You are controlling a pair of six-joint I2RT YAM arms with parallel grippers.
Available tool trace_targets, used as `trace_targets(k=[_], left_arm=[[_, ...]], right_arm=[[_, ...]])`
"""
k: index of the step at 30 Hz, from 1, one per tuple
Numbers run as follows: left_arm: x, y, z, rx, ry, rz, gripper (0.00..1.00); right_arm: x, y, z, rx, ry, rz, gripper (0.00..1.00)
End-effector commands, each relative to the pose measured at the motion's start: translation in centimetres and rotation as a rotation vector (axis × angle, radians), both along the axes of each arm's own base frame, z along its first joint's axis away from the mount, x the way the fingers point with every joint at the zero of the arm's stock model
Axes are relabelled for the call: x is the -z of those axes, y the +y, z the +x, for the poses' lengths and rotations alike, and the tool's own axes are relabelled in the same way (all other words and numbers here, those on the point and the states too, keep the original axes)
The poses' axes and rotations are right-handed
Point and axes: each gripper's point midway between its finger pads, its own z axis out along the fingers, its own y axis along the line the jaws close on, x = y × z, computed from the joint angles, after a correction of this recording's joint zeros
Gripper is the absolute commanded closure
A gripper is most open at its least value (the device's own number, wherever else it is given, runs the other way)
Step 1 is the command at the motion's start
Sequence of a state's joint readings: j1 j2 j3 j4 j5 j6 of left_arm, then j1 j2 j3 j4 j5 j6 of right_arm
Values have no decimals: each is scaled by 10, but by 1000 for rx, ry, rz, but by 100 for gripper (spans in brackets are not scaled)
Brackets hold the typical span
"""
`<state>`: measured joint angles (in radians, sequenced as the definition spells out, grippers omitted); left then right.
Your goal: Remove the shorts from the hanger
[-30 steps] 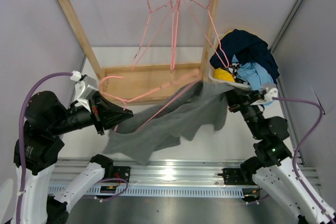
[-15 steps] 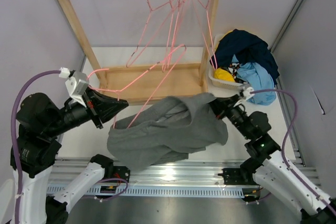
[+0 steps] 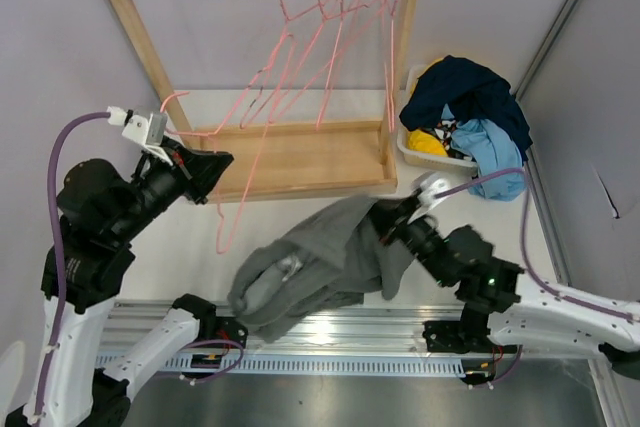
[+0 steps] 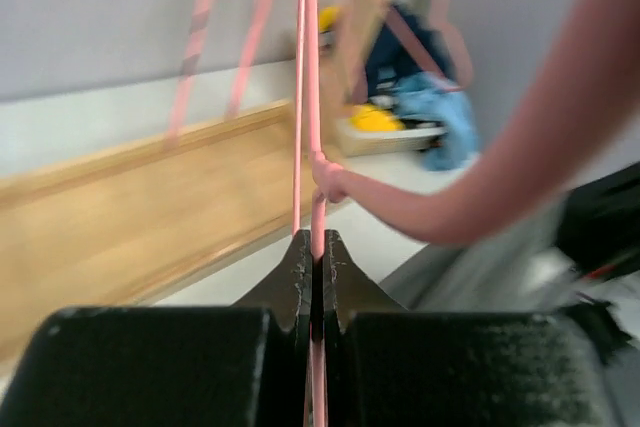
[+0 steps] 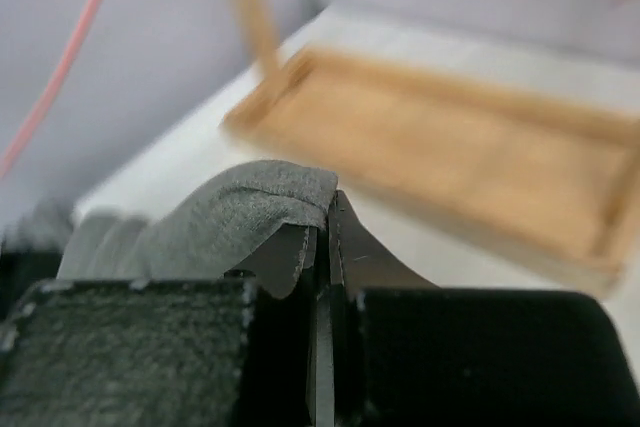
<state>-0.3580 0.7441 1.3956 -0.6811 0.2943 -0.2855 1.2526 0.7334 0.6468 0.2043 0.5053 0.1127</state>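
The grey shorts (image 3: 320, 262) hang bunched in the air in front of the rack, off the hanger. My right gripper (image 3: 385, 215) is shut on an edge of the shorts (image 5: 240, 212), which drape over its left finger. My left gripper (image 3: 215, 162) is shut on the pink wire hanger (image 3: 240, 192), which hangs bare down to the left of the shorts. In the left wrist view the hanger (image 4: 312, 167) runs straight out from between the shut jaws.
A wooden rack (image 3: 290, 157) with several pink hangers (image 3: 330, 37) on its top rail stands at the back. A white basket (image 3: 430, 155) heaped with dark blue, light blue and yellow clothes (image 3: 475, 107) sits at the right. A metal rail (image 3: 330, 332) runs along the near edge.
The shorts have come off the hanger and moved toward the near edge. My right gripper pulled them down and left. My left gripper swung the bare hanger back.
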Motion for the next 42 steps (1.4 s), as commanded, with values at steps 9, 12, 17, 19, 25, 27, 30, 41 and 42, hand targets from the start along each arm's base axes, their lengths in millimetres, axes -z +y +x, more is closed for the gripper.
trace_targets(k=[9,12,17,19,25,27,30,41,42], left_arm=[[68,89,-16,-432,171,179,100],[71,89,-17,-426,176,181,100],[85,77,-12,-377,202,176,100],[90,77,-11,-379,207,180,100],[101,80,-1,-408,220,210,100],[105,78,6,-408,228,221,100],[98,78,12,-417,215,228,100],[47,67,84,-469,176,301,100],[21,67,87,-480,130,274,100]], right_arm=[[-237,-185,140,695,-289,259,100],[-275,-210,187,731,-337,289,100],[-299,-223,273,744,-365,259,100],[-298,-216,315,725,-358,230,100],[-232,-205,387,716,-238,155,100],[-192,-210,395,750,-181,160,100],[-123,-227,385,845,-99,158,95],[71,-293,237,1234,395,267,8],[60,-292,221,1209,370,307,8]])
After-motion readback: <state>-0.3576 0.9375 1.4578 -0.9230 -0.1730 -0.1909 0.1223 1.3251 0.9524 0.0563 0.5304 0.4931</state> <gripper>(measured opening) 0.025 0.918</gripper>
